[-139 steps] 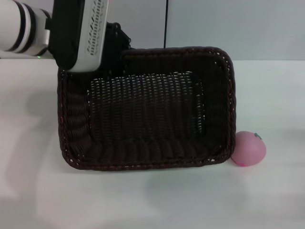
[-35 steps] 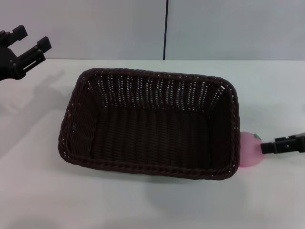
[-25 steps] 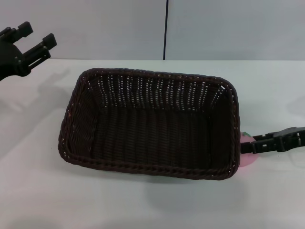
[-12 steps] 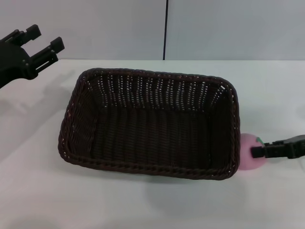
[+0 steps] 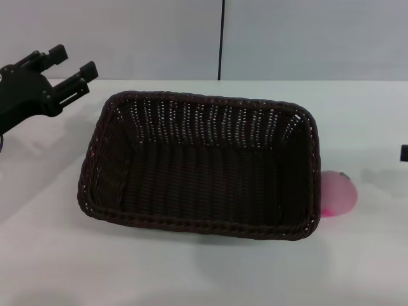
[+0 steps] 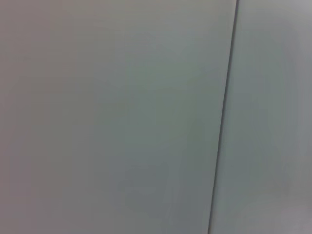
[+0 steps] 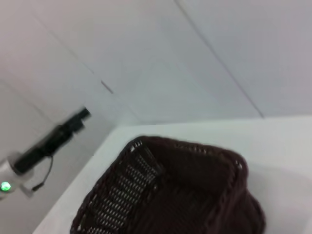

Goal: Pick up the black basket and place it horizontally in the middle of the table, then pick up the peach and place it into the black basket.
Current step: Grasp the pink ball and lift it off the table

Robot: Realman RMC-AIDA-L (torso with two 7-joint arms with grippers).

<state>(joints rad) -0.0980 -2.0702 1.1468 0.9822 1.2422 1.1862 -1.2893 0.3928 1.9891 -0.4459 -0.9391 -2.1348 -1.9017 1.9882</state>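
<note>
Right jaws barely visible, peach (image 5: pixel 336 194) apart, beside basket (image 5: pixel 201 164)

Dark woven wicker black basket (image 5: pixel 199 167) with braided rim, smooth matt pink peach (image 5: pixel 338 194), plain smooth white table (image 5: pixel 191 268)

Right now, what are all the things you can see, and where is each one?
black basket: one, very dark brown-black, open side up in the middle of the table, nothing inside.
peach: one, pink, on the table against the basket's right end, outside it.
table: one, white, under everything.
wall: grey, behind the table, with a dark vertical seam.
left gripper: one, black, raised at the far left, fingers open and holding nothing.
right gripper: only a black sliver at the right edge.
</note>
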